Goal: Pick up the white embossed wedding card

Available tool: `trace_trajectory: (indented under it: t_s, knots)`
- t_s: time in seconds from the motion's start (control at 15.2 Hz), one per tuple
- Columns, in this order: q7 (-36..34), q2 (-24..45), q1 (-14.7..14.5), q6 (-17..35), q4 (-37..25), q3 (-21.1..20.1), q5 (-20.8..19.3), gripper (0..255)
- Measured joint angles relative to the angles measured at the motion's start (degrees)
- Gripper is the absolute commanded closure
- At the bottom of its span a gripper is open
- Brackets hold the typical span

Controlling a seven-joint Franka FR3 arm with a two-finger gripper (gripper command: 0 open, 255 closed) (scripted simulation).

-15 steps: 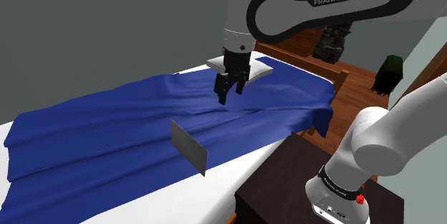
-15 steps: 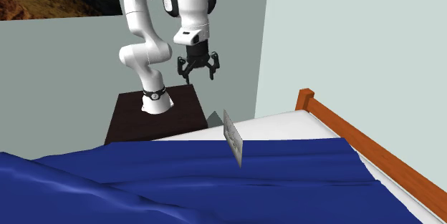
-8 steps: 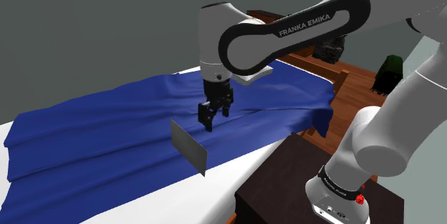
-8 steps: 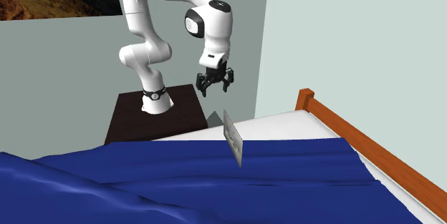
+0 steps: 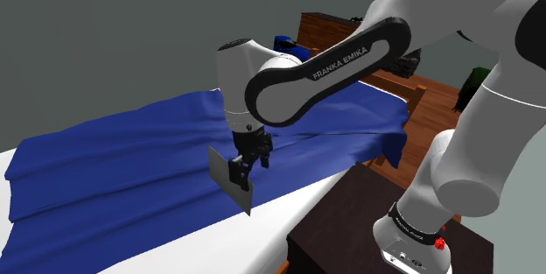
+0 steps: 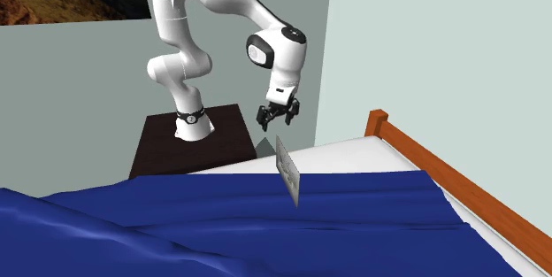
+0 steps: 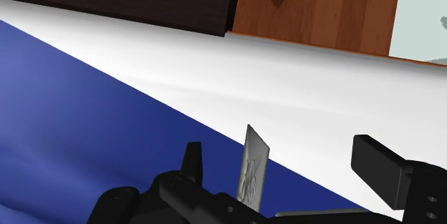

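Just beneath the spread gripper (image 6: 276, 123) stands the grey card (image 6: 287, 171), untouched.

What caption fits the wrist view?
Open gripper brackets the upright card, not touching it, above blue blanket and white sheet.

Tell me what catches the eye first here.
A thin pale grey card stands on edge where the blue blanket meets the white sheet. The black gripper hangs just above it, jaws open to either side, not touching it.
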State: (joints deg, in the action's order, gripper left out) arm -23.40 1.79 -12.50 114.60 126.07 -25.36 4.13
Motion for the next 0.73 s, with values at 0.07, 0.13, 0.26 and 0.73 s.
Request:
trace_trajectory:
  t_s: [0.07, 0.13, 0.26, 0.73]
  knots:
    - [-0.05, 0.3, -0.02, 0.64, 0.39, -0.01, -0.1, 0]
    - [-0.22, 0.93, -0.08, 1.36, 0.55, -0.03, -0.35, 0]
    - [-0.43, 2.0, -0.12, 2.92, 1.15, -0.01, -0.8, 0]
    - [-0.52, 2.66, -0.13, 3.99, 1.57, 0.04, -1.09, 255]
